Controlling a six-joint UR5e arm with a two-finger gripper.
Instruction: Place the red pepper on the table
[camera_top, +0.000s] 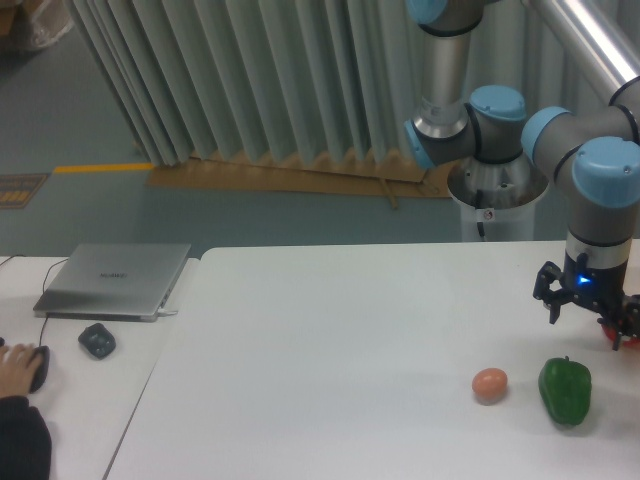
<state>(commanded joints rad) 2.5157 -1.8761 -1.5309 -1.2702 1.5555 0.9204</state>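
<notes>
**One red pepper barely seen at the right edge**

Only a small red patch of the red pepper (628, 341) is visible, low at the right edge of the view, partly hidden by the black two-finger gripper (592, 312). Whether the pepper rests on the large plain white table (330, 370) cannot be told, but it is not gripped, and the fingers are spread wide. The gripper is carried on a grey arm with light blue joints (600, 190), with a blue light lit at its wrist. Just below it, a glossy green bell pepper (565, 390) lies on the table, and a small pinkish-brown egg (490, 384) lies just beside that. On the narrower white desk (70, 400) are seen a closed silver laptop (115, 280), a dark round object (97, 340) and a person's hand (18, 365) on a black mouse (38, 360).
</notes>
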